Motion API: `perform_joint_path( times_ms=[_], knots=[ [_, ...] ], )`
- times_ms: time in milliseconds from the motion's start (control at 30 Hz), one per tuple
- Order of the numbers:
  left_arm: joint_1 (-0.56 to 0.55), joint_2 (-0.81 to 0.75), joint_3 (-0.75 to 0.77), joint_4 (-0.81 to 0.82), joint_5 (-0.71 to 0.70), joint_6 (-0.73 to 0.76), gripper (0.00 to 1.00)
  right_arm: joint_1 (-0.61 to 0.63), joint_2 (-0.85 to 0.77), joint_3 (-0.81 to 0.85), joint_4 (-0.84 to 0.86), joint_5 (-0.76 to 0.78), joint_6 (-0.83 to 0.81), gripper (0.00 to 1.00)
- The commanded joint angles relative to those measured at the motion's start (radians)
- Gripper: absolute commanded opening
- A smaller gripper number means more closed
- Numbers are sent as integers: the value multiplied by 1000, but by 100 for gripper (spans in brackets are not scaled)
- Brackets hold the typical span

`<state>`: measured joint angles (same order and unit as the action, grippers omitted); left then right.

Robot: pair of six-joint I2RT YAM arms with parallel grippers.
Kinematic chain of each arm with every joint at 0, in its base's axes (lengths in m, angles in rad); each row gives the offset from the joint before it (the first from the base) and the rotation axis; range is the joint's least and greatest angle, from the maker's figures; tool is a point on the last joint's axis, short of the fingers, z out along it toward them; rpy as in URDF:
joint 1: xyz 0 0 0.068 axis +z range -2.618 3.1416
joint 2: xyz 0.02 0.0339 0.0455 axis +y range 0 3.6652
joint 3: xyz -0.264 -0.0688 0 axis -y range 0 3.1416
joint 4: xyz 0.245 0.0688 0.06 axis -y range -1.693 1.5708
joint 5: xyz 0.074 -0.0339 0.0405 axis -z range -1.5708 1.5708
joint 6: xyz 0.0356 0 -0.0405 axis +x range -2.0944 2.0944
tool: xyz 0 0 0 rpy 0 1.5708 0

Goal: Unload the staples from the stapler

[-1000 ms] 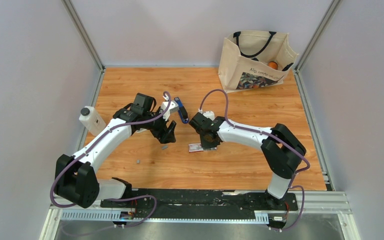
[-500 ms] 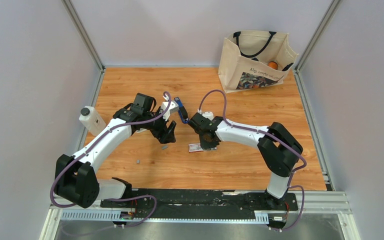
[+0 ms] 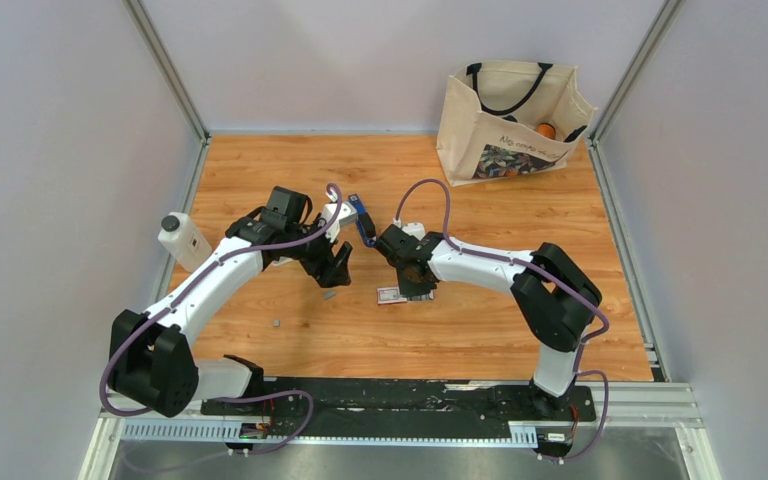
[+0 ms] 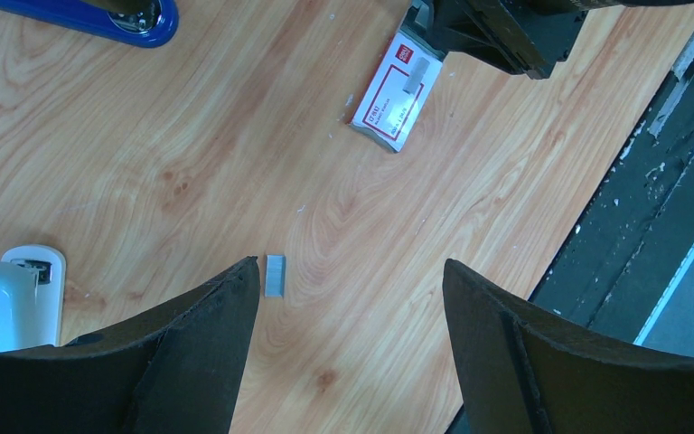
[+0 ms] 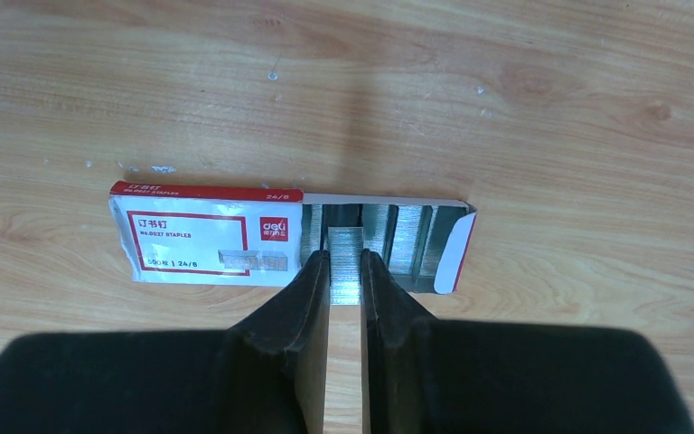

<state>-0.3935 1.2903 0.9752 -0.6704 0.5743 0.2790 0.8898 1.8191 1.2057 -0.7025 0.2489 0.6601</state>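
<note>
The blue stapler (image 3: 363,220) lies on the table between the two wrists; its blue end shows in the left wrist view (image 4: 99,14). My left gripper (image 4: 351,265) is open and empty above the wood, with a short grey strip of staples (image 4: 274,274) lying beside its left fingertip. That strip (image 3: 328,295) and another bit (image 3: 276,323) show from above. My right gripper (image 5: 345,258) is shut on a strip of staples (image 5: 345,244) over the open end of the white-and-red box (image 5: 208,235). More strips lie in the box's tray (image 5: 407,240).
A white bottle with a black cap (image 3: 182,240) stands at the left edge. A cream tote bag (image 3: 510,120) stands at the back right corner. The staple box (image 3: 392,294) lies under my right gripper (image 3: 415,285). Metal rails border the table.
The right arm's elbow has shifted slightly left while its gripper stays over the box. The left arm has not visibly moved.
</note>
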Motion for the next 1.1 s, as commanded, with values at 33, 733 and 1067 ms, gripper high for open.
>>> perform_joint_path(
  times_ms=[33,733,1067],
  knots=[
    [-4,-32,30,0,10,26,82,3,12,32,17,15,-7,13],
    [-4,-34,23,5,22,15,82,5,-104,34,-6,23,-2,32],
    [-4,-39,20,5,22,12,82,5,-40,54,8,32,-17,30]
  ],
)
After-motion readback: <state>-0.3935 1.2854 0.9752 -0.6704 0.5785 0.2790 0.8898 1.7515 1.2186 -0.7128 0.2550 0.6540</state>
